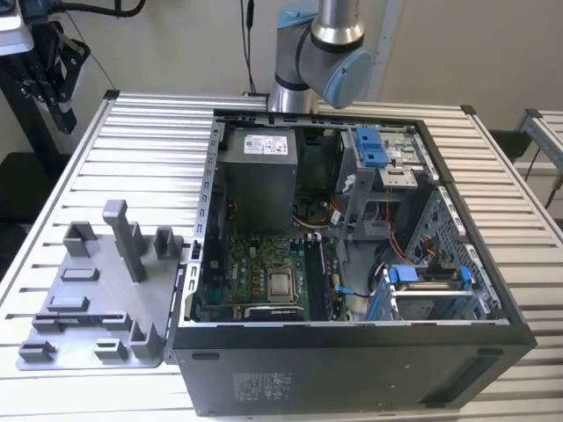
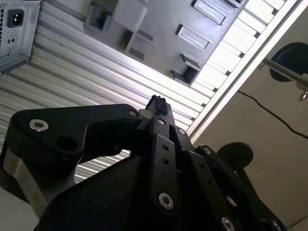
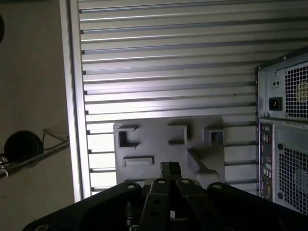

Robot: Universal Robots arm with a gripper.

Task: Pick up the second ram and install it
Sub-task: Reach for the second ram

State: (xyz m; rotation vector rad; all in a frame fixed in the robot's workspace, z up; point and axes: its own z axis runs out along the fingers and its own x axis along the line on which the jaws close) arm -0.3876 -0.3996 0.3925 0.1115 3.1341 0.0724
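In both wrist views my gripper (image 2: 156, 103) (image 3: 169, 169) hangs high above the table with its fingertips pressed together, and I see nothing between them. Far below it lies the grey plastic fixture (image 3: 159, 137) (image 2: 159, 29) with its upright posts; a dark memory stick sits in one pair of its holders. In the exterior view the fixture (image 1: 97, 299) sits at the exterior view's left of the open computer case (image 1: 352, 360). A dark narrow strip (image 1: 318, 280) stands in the memory slots beside the processor (image 1: 281, 283). Whether it is the second ram I cannot tell.
The slatted metal table (image 1: 141, 149) carries the case and fixture. The arm's base (image 1: 317, 61) rises behind the case. Drive cages with blue clips (image 1: 422, 281) and a power supply (image 1: 257, 176) crowd the case. The table edge (image 3: 72, 120) and the floor lie beyond the fixture.
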